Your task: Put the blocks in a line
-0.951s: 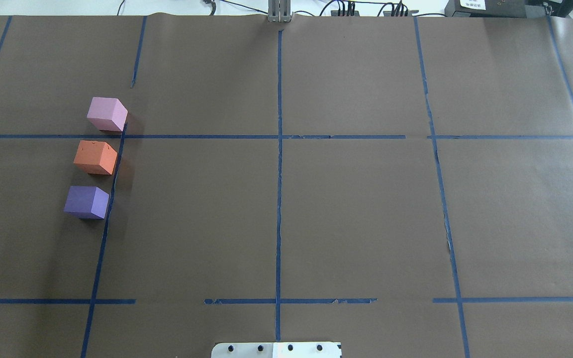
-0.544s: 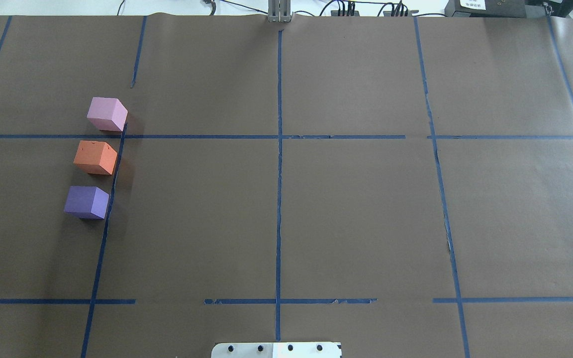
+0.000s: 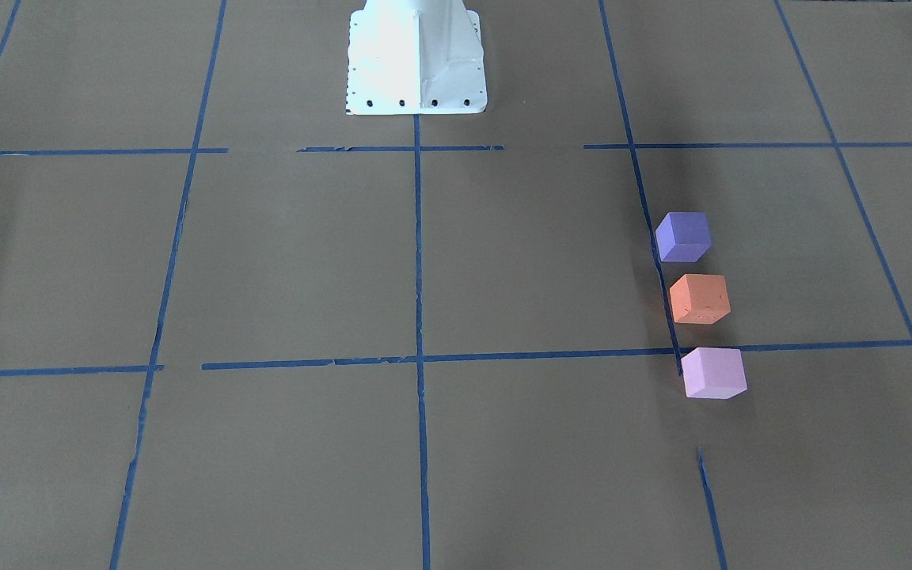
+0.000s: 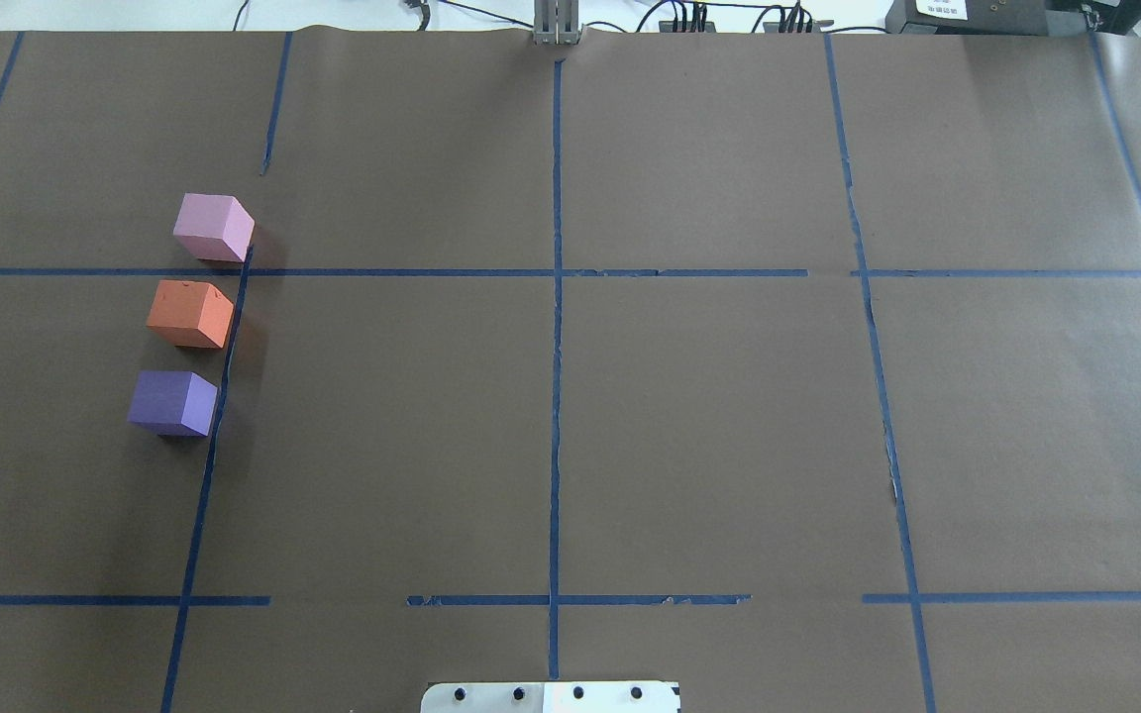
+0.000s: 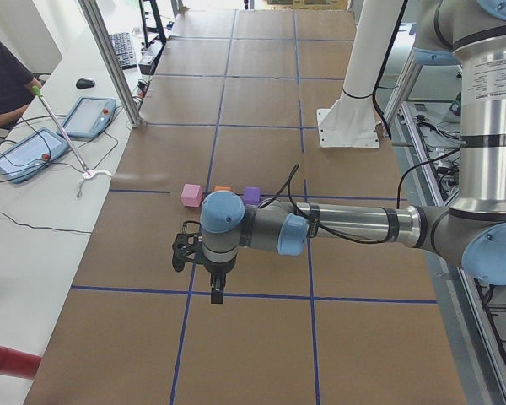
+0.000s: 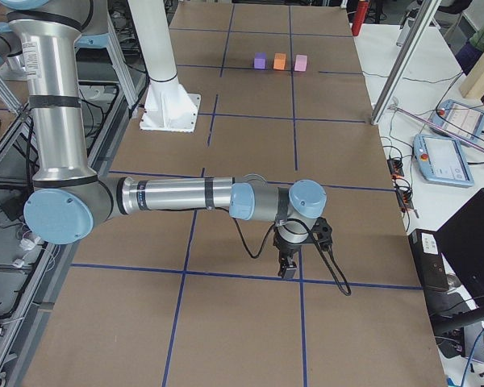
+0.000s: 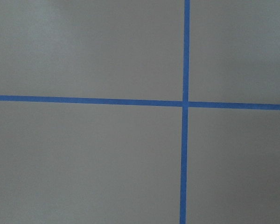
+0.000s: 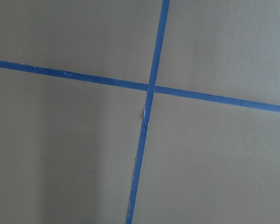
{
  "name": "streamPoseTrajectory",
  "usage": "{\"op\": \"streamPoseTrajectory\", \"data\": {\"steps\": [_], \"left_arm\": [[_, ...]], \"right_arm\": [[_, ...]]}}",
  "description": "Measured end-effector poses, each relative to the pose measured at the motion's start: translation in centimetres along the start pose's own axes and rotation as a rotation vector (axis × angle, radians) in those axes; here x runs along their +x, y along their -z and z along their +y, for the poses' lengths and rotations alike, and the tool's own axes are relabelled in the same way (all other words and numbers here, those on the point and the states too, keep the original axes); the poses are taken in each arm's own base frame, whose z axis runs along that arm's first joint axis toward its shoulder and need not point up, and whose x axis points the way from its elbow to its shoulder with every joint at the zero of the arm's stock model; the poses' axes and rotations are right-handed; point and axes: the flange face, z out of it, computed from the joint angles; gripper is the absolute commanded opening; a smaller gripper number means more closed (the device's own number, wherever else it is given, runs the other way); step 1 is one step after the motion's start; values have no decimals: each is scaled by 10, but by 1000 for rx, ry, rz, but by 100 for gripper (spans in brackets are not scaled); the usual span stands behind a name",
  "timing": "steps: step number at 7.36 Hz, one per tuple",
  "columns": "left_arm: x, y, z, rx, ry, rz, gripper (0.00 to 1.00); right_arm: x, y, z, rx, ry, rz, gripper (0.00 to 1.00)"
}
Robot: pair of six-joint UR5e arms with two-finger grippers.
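The left gripper (image 5: 216,291) hangs over a tape crossing at the left end of the table (image 4: 709,416) with nothing visibly in it. It shows only in a side view, so how far its jaws stand apart cannot be told. The right gripper (image 6: 289,266) hangs likewise at the opposite end, its opening just as unreadable. Both wrist cameras see only bare paper and tape.

From overhead, all three blocks lie toward 9 o'clock of the centre crossing, just left of a blue tape line (image 4: 204,475). Nearest the robot is the purple block (image 4: 172,402), beyond it the orange block (image 4: 190,313), and farthest the pink block (image 4: 213,227). Small gaps separate them and none touch.

The row, running toward 12 to 1 o'clock along the tape, looks finished, so probably only a check remains. If a touch-up is wanted, the left arm is better placed. It should descend straight onto one block, close across its 9 and 3 o'clock faces, and lift out vertically, so the light neighbours are not nudged.
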Motion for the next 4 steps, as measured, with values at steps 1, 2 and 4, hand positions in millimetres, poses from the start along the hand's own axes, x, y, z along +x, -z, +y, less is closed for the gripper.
{"op": "streamPoseTrajectory", "data": {"steps": [1,2,4], "left_arm": [[2,2,-1,-3,3,4,100],[1,1,0,-6,6,6,100],[0,0,2,-10,3,7,100]], "right_arm": [[0,0,0,0,0,0,100],[0,0,0,0,0,0,100],[0,0,0,0,0,0,100]]}}
